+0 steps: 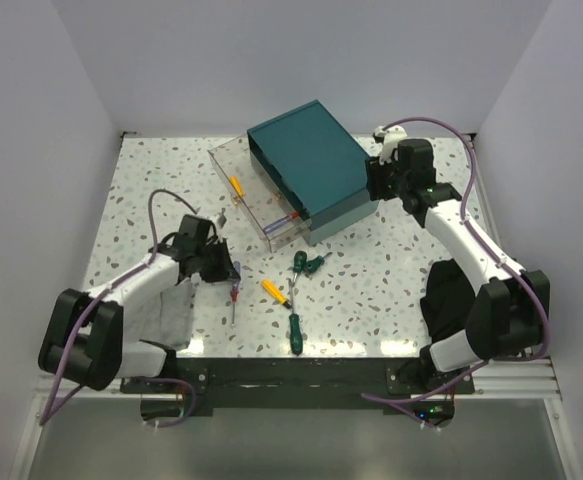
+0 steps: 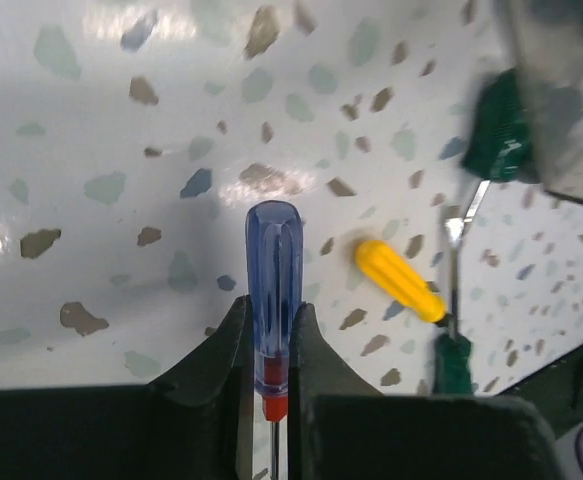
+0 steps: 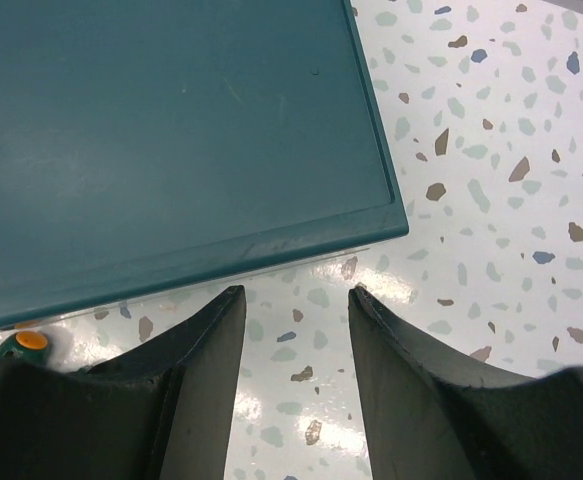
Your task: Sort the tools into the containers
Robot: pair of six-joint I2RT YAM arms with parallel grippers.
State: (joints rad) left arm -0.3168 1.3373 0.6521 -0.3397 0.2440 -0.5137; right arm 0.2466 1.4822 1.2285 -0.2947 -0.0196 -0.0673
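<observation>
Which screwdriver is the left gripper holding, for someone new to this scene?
From the teal box at the table's back, look near-left past its open clear drawer to the left gripper. Clamped in it is a screwdriver with a translucent blue handle and red collar; its loose neighbours have green or yellow handles.

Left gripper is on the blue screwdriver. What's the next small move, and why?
Probably a short straight lift: the left gripper looks shut on the blue screwdriver, and the clear drawer stands open farther back, so rising first seems safest.
</observation>
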